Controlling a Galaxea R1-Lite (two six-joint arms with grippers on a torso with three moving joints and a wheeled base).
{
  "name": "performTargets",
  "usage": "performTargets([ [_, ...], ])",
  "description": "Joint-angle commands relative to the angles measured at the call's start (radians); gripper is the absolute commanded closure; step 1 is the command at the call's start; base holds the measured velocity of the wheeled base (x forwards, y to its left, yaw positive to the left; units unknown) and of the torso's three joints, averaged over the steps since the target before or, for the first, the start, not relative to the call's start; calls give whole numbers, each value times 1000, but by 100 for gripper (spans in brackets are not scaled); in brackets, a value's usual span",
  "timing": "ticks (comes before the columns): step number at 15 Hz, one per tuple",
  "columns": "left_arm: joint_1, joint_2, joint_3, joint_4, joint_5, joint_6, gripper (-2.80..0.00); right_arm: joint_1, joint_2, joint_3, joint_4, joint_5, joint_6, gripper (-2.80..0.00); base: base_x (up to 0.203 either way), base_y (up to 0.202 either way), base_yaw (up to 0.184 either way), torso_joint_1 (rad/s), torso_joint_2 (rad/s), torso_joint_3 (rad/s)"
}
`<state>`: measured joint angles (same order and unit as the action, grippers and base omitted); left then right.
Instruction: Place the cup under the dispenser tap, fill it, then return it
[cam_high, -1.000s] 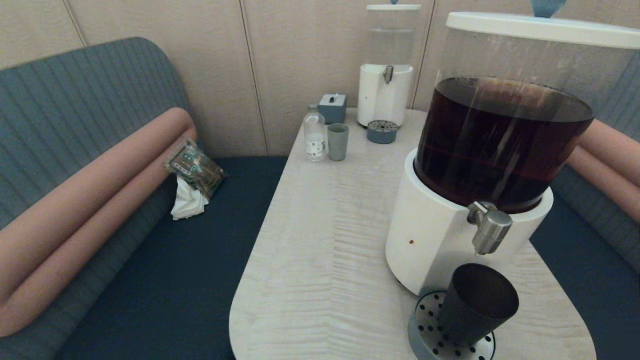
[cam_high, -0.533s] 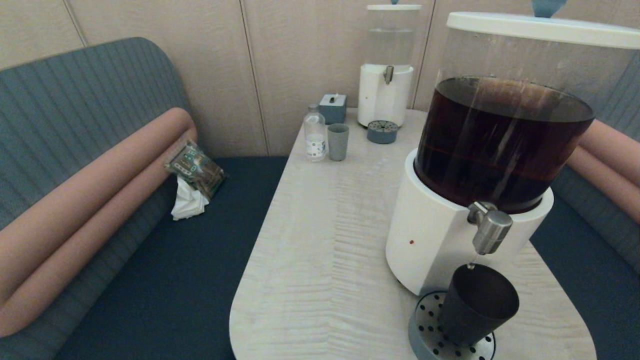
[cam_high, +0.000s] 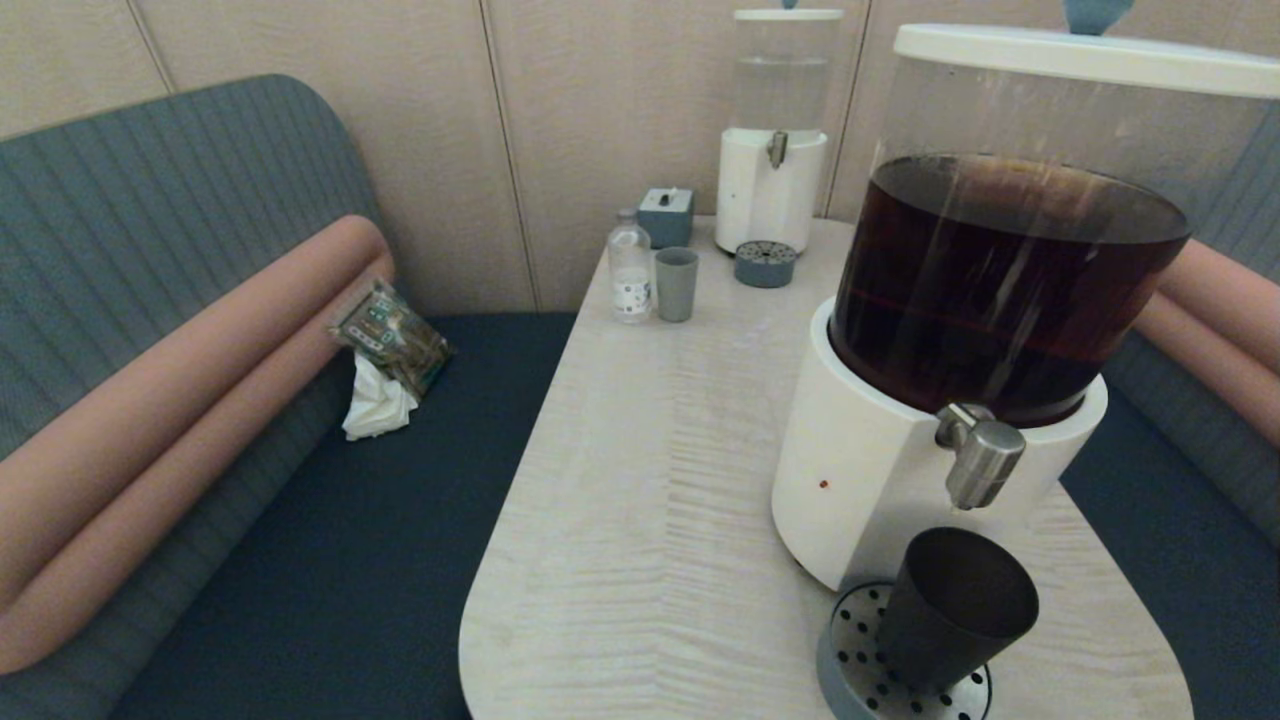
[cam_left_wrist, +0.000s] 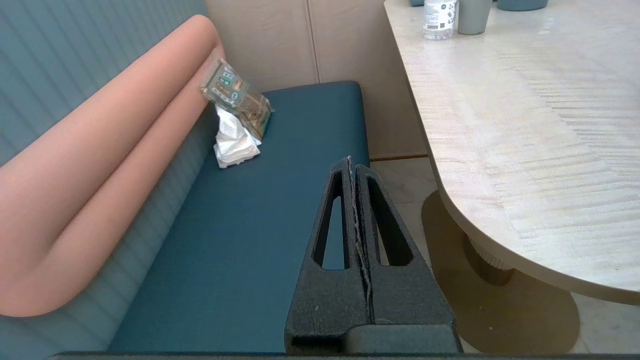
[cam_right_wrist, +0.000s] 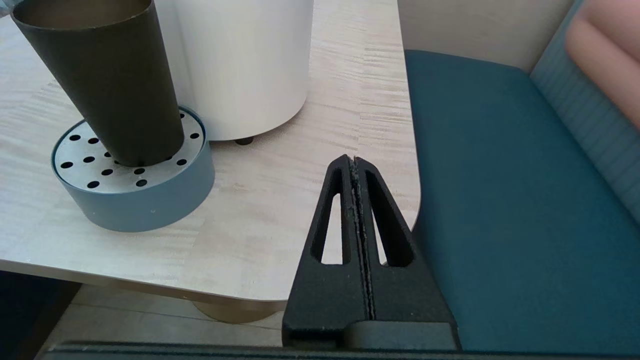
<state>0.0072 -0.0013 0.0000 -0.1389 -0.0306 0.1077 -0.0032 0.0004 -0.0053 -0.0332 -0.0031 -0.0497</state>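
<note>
1. Matte, dark and tapered: the cup (cam_high: 955, 610) stands upright on the round grey-blue perforated drip tray (cam_high: 850, 665), directly below the stubby brushed-steel dispenser tap (cam_high: 982, 462) of the big white-based dispenser of dark brown liquid (cam_high: 1000, 280).
2. Taking that cup as the landmark: neither arm touches it. The right gripper (cam_right_wrist: 354, 162) hangs off the corner of the pale wood-grain table (cam_right_wrist: 280, 220), its two black fingers pressed flat together with nothing between them.
3. From those right fingers the cup lies across the table corner, near but clearly apart, its long axis vertical and its wide mouth up.
4. The left gripper (cam_left_wrist: 351, 162) is parked well away from the cup, over the dark blue bench seat (cam_left_wrist: 240, 225) on the table's left side, fingers likewise closed on nothing.
5. My read: the right arm is plainly the nearer one, so the return falls to it. It would need to spread its fingers and come in level at the cup's side.
6. No stream shows at the tap, and I cannot see how full the cup is; a full one would punish any tilt.
</note>
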Motion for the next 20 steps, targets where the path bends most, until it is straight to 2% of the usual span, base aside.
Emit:
performTargets([
  [1,0,1,40,-1,0,1,0,0,-2,15,-1,0,2,0,0,0,0,0,0,0],
  [10,0,1,40,-2,0,1,0,0,1,13,5,2,1,0,0,0,0,0,0,0],
  [13,0,1,40,-1,0,1,0,0,0,15,6,11,-43,0,0,0,0,0,0,0],
  [20,0,1,40,-1,0,1,0,0,4,0,48,21,-25,0,0,0,0,0,0,0],
])
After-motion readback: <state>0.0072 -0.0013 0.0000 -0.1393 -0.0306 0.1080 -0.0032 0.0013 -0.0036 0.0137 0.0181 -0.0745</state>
